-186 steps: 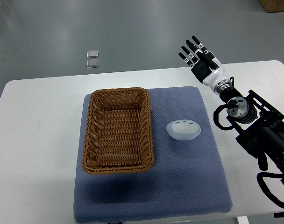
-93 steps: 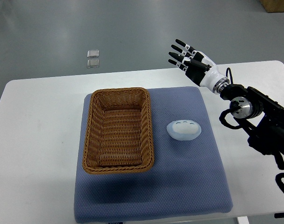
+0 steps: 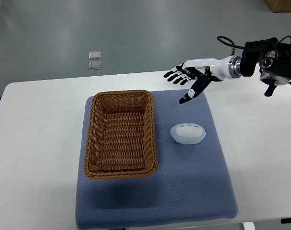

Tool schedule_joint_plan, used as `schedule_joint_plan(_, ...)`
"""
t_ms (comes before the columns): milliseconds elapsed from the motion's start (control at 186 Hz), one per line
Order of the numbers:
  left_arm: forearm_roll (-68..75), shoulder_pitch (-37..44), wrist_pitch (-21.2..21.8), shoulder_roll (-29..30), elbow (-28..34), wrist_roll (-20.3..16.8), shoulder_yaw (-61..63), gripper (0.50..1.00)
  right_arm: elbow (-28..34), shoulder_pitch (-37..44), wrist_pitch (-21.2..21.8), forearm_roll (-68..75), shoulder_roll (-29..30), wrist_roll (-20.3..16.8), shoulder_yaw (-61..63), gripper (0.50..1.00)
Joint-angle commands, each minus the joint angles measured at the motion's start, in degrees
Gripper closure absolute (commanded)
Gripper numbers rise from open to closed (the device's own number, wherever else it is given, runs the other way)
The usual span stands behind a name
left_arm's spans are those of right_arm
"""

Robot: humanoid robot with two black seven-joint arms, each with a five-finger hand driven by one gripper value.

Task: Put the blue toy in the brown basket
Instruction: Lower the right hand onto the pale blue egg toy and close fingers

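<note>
R hand (image 3: 187, 79) in from the right edge at approx 2 o'clock, arm running near-horizontal over the worktop's (image 3: 35, 129) far-right part. Fingers (image 3: 173, 74) spread and extended toward 9 o'clock, thumb (image 3: 191, 93) angled down toward 7 o'clock. Released, holds nothing, touches nothing. Palm sits above the far edge of the blue mat (image 3: 184, 187), near its 1 o'clock corner.

Blue toy (image 3: 187, 133): pale oval w/ three small dimples on top, lying flat on the mat, at 6 o'clock from the hand and apart from it. Thumb tip is the nearest part to the toy; clear gap between them.

Brown basket (image 3: 120, 133): wicker, rectangular, open-topped, on the mat's left half, long axis 12–6. Inside bare. Toy lies just beside the basket's right rim at 3 o'clock, a narrow strip of mat between them, not touching.

Edges/room: mat lies centre of the white worktop, near edge close to the worktop's near edge. Open mat at 6 o'clock below both basket and toy, and at 3 o'clock right of the toy. Bare worktop wide on the left, at 9 o'clock, and on the right under the arm. Floor beyond the far edge w/ two small clear square items (image 3: 95, 60) at approx 11 o'clock, well apart from everything.

L arm: not seen.
</note>
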Motion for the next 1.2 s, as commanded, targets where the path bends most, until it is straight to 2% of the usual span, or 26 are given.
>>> schedule_joint_plan(0, 0.0, -0.1, 0.0, 0.0, -0.1, 0.0, 0.0, 0.500, 3.6, 8.5, 0.8, 0.2, -1.2, -2.0, -8.1, 0.597)
schedule_joint_plan(113, 0.0, -0.1, 0.0, 0.0, -0.1, 0.0, -0.1, 0.500, 9.8, 13.9, 0.1, 0.3, -2.2, -5.6, -14.3, 0.597)
schedule_joint_plan(333, -0.1, -0.1, 0.0, 0.0, 0.0, 0.1, -0.1, 0.500, 16.3, 14.7, -2.1, 0.3, -4.2, -6.3, -17.4, 0.599)
schedule_joint_plan(520, -0.1, -0.1, 0.0, 0.0, 0.2, 0.1, -0.1, 0.500, 16.5, 10.6, -7.4, 0.3, -3.8, -6.3, -18.0, 0.599)
schedule_joint_plan(676, -0.1, -0.1, 0.0, 0.0, 0.3, 0.1, -0.1, 0.500, 16.5, 7.7, -8.1, 0.0, -3.8, -6.3, -17.4, 0.599)
schedule_joint_plan(789, -0.1, -0.1, 0.0, 0.0, 0.3, 0.1, 0.0, 0.500, 16.4, 6.1, -10.5, -0.1, -3.6, -6.3, -17.4, 0.599)
schedule_joint_plan(1196, -0.1, -0.1, 0.0, 0.0, 0.5, 0.1, -0.1, 0.500, 15.6, -2.6, -11.6, -2.3, -2.2, -6.0, -12.9, 0.601)
